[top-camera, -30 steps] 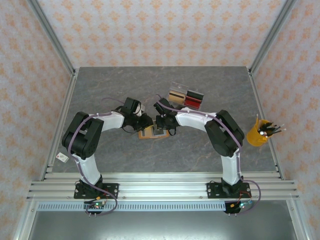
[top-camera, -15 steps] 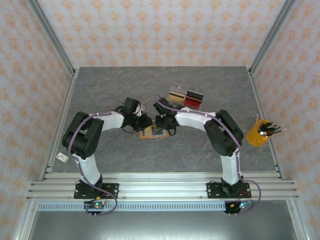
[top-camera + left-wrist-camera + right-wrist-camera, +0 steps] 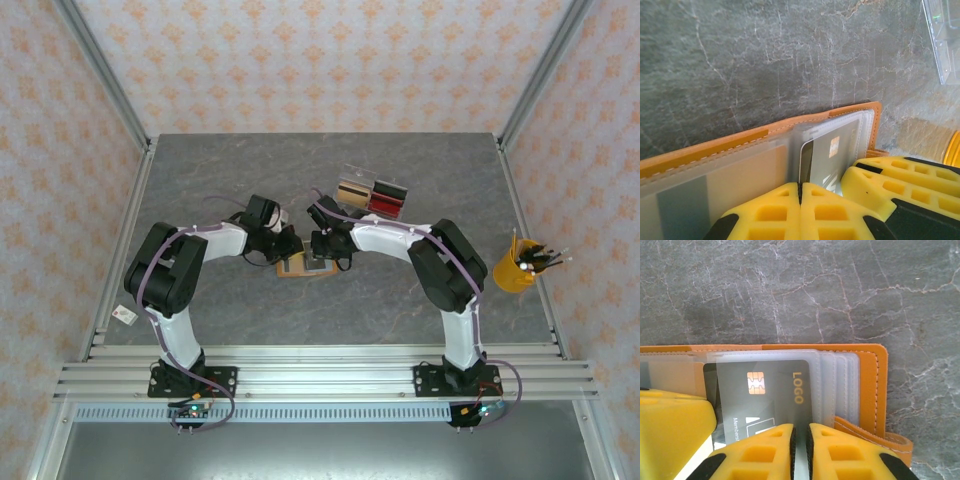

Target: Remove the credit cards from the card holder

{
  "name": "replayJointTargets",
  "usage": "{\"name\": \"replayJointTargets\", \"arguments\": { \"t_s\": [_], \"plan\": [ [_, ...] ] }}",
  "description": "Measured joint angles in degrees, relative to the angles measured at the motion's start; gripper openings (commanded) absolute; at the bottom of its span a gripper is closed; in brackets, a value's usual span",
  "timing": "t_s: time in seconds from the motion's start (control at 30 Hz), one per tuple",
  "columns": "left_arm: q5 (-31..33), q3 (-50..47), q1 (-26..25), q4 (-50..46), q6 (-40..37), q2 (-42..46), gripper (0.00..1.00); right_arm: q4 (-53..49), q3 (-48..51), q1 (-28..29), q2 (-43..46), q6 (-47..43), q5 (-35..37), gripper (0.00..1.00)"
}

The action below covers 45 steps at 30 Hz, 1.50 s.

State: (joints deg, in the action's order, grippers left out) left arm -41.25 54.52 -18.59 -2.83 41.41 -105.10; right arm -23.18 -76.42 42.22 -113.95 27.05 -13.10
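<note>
The card holder [image 3: 303, 266] is lying open mid-frame. The left gripper [image 3: 800, 192] is clenched at its sleeves [image 3: 740, 170]. The right gripper [image 3: 800, 437] is at the face of the credit card [image 3: 765, 385]. It looks thin, stiff and slick, so it is probably needing a firm edge grip.

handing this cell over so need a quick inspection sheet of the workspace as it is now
surface: grey marbled table, no spills seen
job's things: wallet open, card in a clear sleeve, not out yet
clutter: clear case beyond the wallet; cup of pens at right edge
grippers: left gripper and right gripper shut, tips at the wallet; what they pinch unclear
cables: purple cable along each arm, no snag seen
surroundings: patterned walls, metal frame
</note>
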Motion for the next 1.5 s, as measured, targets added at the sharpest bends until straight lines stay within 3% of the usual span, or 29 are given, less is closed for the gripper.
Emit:
{"name": "replayJointTargets", "arguments": {
  "t_s": [1.3, 1.5],
  "plan": [
    [0.2, -1.66, 2.14, -2.95, -3.82, 3.48, 0.0, -1.95, -2.36, 0.0, -1.42, 0.15, -4.92, 0.16],
    [0.02, -1.66, 2.21, -2.91, -3.78, 3.48, 0.09, -2.19, -3.21, -0.07, -2.08, 0.15, -5.49, 0.16]
  ]
}}
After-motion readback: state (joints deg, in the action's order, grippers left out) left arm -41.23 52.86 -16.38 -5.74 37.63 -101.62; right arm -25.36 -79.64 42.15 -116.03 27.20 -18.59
